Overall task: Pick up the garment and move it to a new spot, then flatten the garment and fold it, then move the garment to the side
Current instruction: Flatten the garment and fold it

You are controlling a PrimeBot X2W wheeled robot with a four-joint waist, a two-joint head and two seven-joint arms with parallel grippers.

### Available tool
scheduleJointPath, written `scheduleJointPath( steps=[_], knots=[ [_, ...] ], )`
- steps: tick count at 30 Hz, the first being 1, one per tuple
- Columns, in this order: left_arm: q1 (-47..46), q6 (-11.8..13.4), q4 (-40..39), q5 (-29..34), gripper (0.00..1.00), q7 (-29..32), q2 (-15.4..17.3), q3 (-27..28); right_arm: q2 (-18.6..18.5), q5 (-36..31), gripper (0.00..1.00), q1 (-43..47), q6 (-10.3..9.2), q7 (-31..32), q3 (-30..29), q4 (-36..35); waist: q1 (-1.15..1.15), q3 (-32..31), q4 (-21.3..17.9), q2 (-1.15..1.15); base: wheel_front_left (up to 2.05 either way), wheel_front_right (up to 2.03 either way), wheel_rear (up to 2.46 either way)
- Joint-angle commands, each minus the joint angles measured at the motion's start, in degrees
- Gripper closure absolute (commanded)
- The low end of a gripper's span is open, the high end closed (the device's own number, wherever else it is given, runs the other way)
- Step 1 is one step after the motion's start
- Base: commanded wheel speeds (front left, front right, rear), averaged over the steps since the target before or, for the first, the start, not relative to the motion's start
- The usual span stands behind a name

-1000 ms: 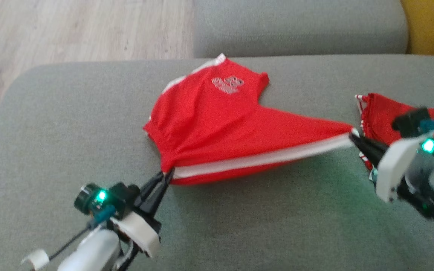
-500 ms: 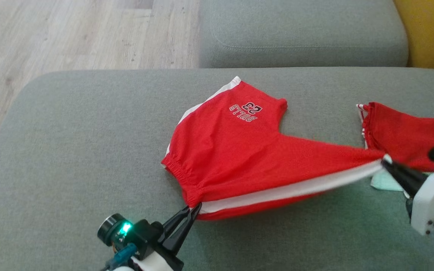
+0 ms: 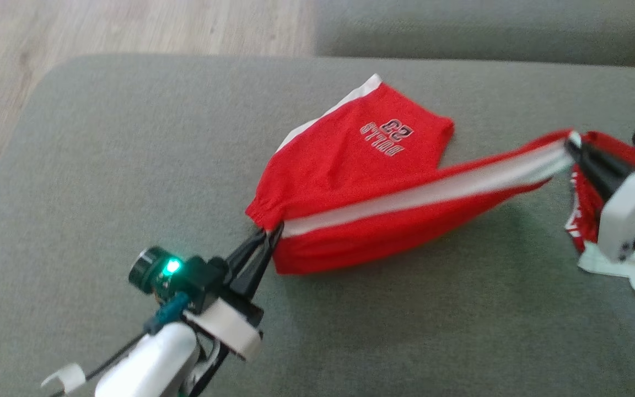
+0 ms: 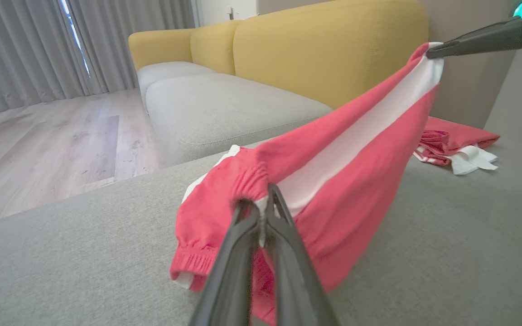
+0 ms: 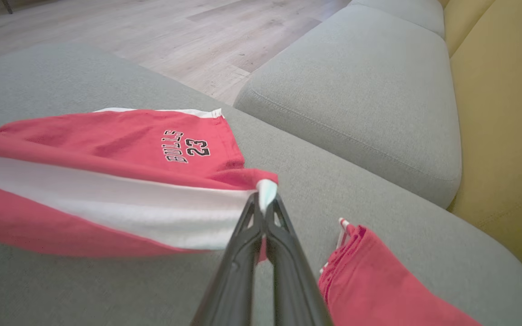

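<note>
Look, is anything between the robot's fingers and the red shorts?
Nothing. The left fingers pinch the shorts at the waistband, the right fingers at the leg end. Another red garment lies on the cushion near them.

Left gripper point(image 3: 269, 234): we see two long black tapering fingers.
Left wrist point(image 3: 207, 289): white mount point(image 3: 229, 329), black round camera point(image 3: 149, 270) with a green light point(image 3: 172, 267), teal plug point(image 3: 170, 317), thin black cable point(image 3: 112, 354).
Left forearm point(image 3: 149, 370): pale, rounded.
Right gripper point(image 3: 572, 141): black fingers, white housing point(image 3: 626, 212).

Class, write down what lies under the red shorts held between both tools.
Under the raised edge of the shorts, grey cushion shows. What lies beneath the flat leg is covered.
</note>
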Motion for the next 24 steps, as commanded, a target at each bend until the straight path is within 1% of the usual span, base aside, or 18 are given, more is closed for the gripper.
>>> scheduleJointPath(
  steps=[1, 6, 15, 16, 19, 24],
  knots=[
    [-4.0, 0.1, -0.8, -0.4, 1.00, -0.3, 0.5, 3.0, -1.0, -0.7, 1.00, -3.9, 0.37, 0.5, 0.6, -0.7, -0.01, 2.8, 1.9, 0.00, 0.00, 0.00, 0.00],
    [-7.8, -0.7, 1.9, -0.1, 1.00, -0.2, -1.1, 3.0, -0.8, -2.2, 1.00, -13.2, 0.37, 0.6, 4.3, 4.2, -0.01, 6.7, 4.2, 0.00, 0.00, 0.00, 0.00],
    [-13.7, -2.2, 8.4, -0.4, 1.00, -1.8, -5.9, 3.5, 0.2, -4.4, 1.00, -29.5, 0.37, -2.3, 14.4, 16.2, -0.01, 12.7, 8.8, 0.00, 0.00, 0.00, 0.00],
    [-13.7, -2.2, 8.4, -0.4, 1.00, -1.8, -5.9, 3.5, 0.2, -4.4, 1.00, -29.5, 0.37, -2.3, 14.4, 16.2, -0.01, 12.7, 8.8, 0.00, 0.00, 0.00, 0.00],
    [-15.4, -2.6, 10.8, -0.5, 1.00, -2.3, -7.5, 3.7, 0.4, -4.4, 1.00, -33.9, 0.37, -3.2, 17.9, 19.8, -0.01, 14.4, 10.1, 0.00, 0.00, 0.00, 0.00],
    [-17.8, -3.7, 13.7, -0.1, 1.00, -3.0, -9.5, 4.0, 2.0, -4.6, 1.00, -40.0, 0.37, -5.7, 22.1, 26.6, -0.01, 16.9, 11.5, 0.00, 0.00, 0.00, 0.00]
  ],
)
